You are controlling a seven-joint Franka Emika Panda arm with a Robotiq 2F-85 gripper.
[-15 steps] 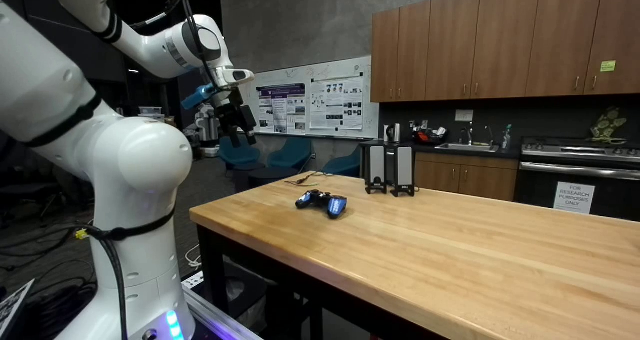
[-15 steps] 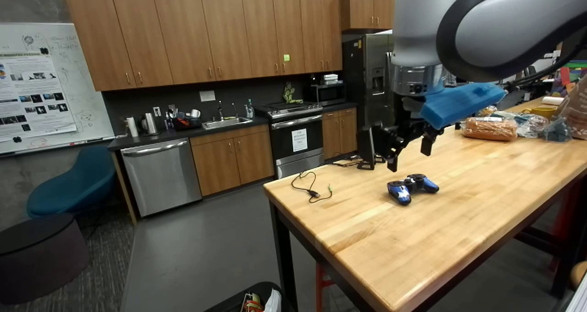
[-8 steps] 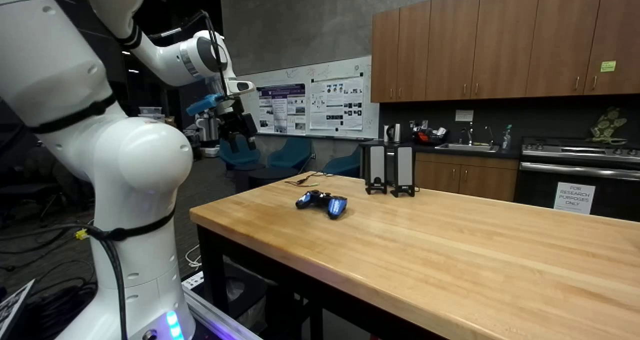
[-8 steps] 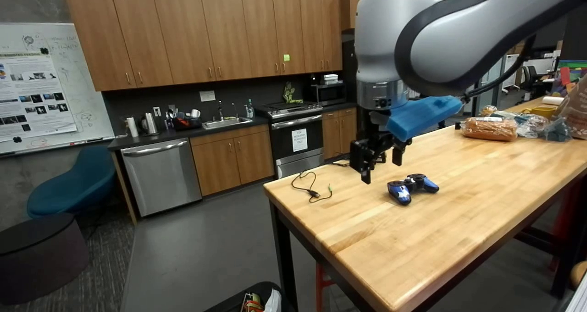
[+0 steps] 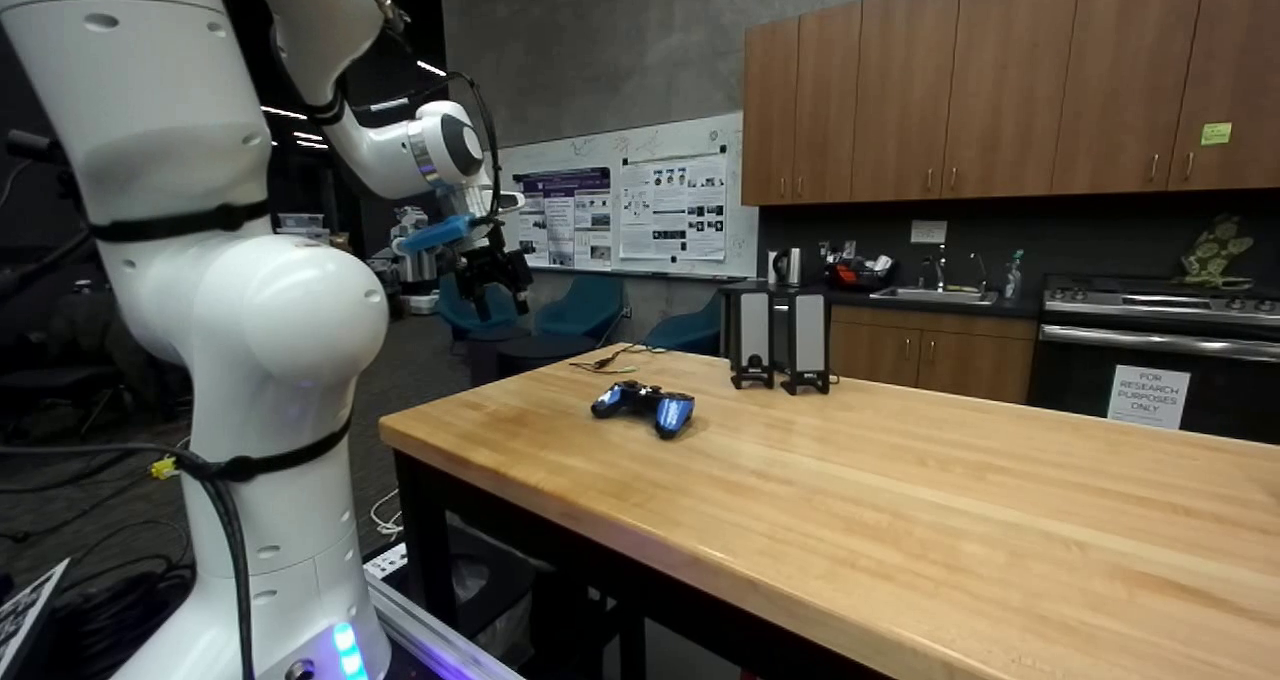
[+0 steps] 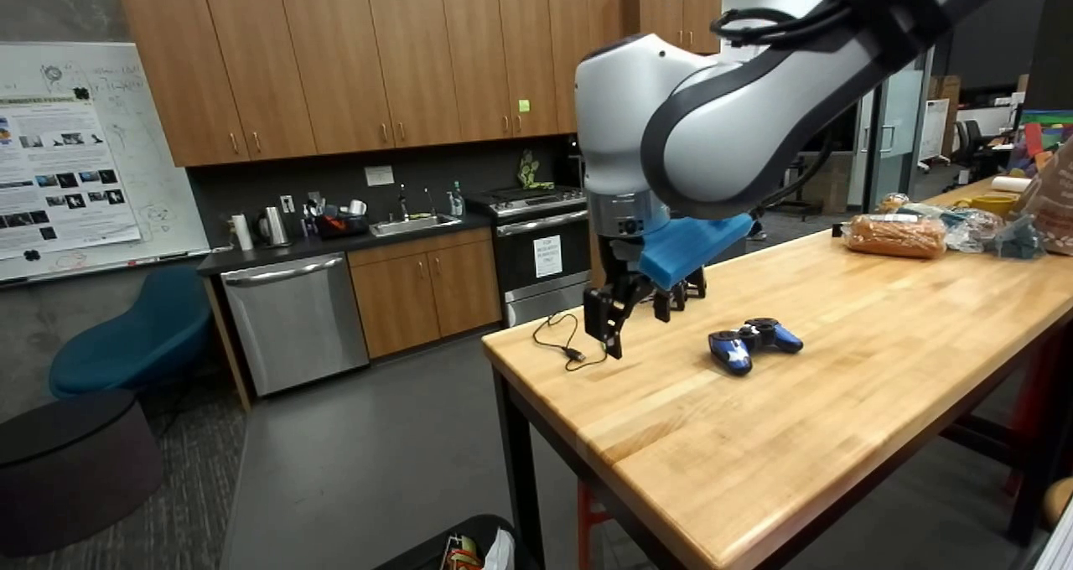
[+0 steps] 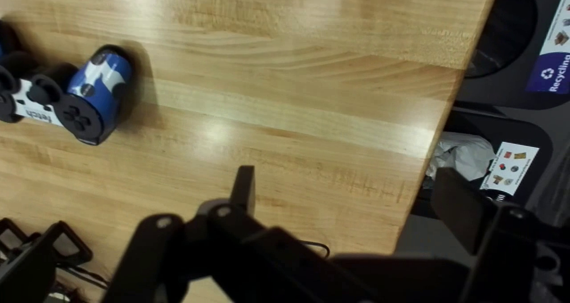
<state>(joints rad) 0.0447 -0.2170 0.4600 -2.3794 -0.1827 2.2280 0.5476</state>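
The end effector (image 6: 639,329), its jaws spread wide, hangs above the desk (image 6: 712,453) near an edge. The game controller (image 6: 746,335) — blue, white and black — lies on the desk, apart from the jaws; a cable (image 6: 573,354) rests near one corner.

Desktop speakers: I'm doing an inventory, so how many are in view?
2. In an exterior view, the left speaker and the right speaker stand side by side on the wooden table, beyond the game controller. Others could be hidden.

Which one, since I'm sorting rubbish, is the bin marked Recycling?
The wrist view's upper bin, with the round opening and Recycling label; the lower bin shows a white bag instead.
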